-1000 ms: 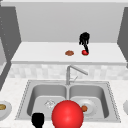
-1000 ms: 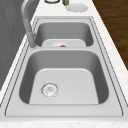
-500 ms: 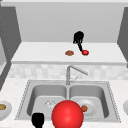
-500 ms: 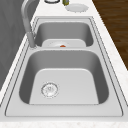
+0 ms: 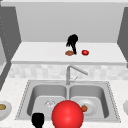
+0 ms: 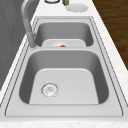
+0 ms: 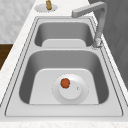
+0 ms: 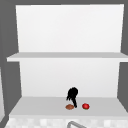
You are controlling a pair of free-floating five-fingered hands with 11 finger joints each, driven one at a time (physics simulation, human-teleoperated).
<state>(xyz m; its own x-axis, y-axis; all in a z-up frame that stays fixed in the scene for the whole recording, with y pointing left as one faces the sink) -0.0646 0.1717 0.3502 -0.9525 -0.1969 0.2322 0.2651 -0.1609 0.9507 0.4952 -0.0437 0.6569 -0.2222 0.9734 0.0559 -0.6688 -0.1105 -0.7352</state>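
- The right hand (image 5: pixel 72 41) hangs over the shelf (image 5: pixel 37 53) behind the sink (image 5: pixel 25 95). Its fingers are stretched downward, their tips close to the shelf board.
- It has hold of nothing. The fingers look straight rather than curled, though the hand is a dark shape and I say this with some reserve.
- The fingertips come down just beside a flat brown piece (image 5: pixel 69 52) at their left. A small red fruit (image 5: pixel 85 52) lies near at their right, and both rest on the shelf.
- By my judgement this is a reach, with no grasp made. Taking the brown piece would call for a slight shift to the left and a low, flat pinch.
- The left hand (image 5: pixel 38 120) hangs at the front edge of the sink. I cannot tell whether it is open or closed.
- Beside it sits a large, smooth, glossy red ball (image 5: pixel 67 115).
- The sink is brushed grey metal with two rounded basins. An angular faucet (image 5: pixel 68 75) stands between them.
- The right basin holds a round pale plate (image 7: pixel 75 93) bearing a small orange-brown lump (image 7: pixel 65 83). The surface around the sink is pale and speckled like stone.
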